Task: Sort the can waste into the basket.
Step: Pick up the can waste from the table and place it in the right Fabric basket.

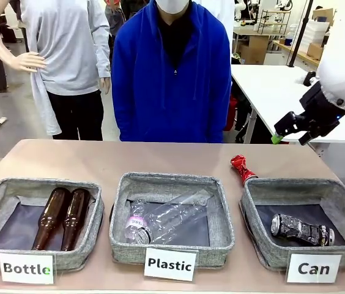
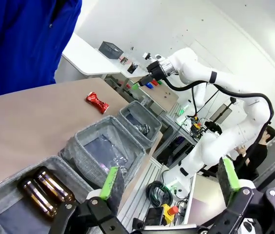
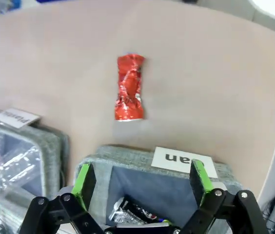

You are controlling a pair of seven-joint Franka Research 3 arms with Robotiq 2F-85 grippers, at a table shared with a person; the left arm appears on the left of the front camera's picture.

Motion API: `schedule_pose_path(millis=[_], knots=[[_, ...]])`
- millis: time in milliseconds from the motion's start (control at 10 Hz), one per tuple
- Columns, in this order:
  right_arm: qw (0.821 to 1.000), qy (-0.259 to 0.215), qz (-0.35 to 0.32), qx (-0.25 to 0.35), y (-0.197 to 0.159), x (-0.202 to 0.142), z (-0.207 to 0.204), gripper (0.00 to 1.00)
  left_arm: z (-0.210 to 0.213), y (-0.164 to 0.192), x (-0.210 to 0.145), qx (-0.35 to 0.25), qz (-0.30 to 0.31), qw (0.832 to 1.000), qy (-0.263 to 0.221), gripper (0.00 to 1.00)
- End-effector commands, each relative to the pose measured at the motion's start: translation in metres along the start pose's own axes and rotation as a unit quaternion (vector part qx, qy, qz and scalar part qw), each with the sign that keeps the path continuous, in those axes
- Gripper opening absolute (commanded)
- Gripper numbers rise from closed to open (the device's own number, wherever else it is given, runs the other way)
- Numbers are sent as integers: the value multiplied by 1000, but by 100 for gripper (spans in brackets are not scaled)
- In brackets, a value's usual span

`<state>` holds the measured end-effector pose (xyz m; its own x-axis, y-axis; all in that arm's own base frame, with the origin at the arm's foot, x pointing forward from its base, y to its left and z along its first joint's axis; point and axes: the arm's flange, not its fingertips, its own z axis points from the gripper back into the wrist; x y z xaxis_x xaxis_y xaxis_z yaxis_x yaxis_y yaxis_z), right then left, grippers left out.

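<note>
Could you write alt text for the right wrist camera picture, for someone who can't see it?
A crushed red can lies on the tan table, beyond the grey "Can" basket holding a crushed silver can. The open right gripper hangs above.

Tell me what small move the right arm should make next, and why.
Probably lower the open right claw onto the red can, which lies on the table just behind the Can basket. The silver can is already inside, and the claw holds nothing, so the red one looks like the only can left to sort.
</note>
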<state>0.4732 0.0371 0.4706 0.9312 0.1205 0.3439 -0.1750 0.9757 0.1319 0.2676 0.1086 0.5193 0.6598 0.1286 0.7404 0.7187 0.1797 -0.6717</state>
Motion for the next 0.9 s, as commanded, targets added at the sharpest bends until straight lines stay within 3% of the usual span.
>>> schedule_pose_path(millis=[0, 100, 400, 800], knots=[[997, 42, 21, -61, 25, 45, -18, 100, 0, -4, 3, -6, 0, 1000, -8, 100], [993, 67, 35, -87, 32, 61, -41, 100, 0, -4, 3, -6, 0, 1000, -8, 100], [990, 108, 49, -78, 45, 78, -98, 100, 0, -4, 3, -6, 0, 1000, -8, 100], [990, 110, 45, -69, 50, 80, -151, 100, 0, -4, 3, -6, 0, 1000, -8, 100]])
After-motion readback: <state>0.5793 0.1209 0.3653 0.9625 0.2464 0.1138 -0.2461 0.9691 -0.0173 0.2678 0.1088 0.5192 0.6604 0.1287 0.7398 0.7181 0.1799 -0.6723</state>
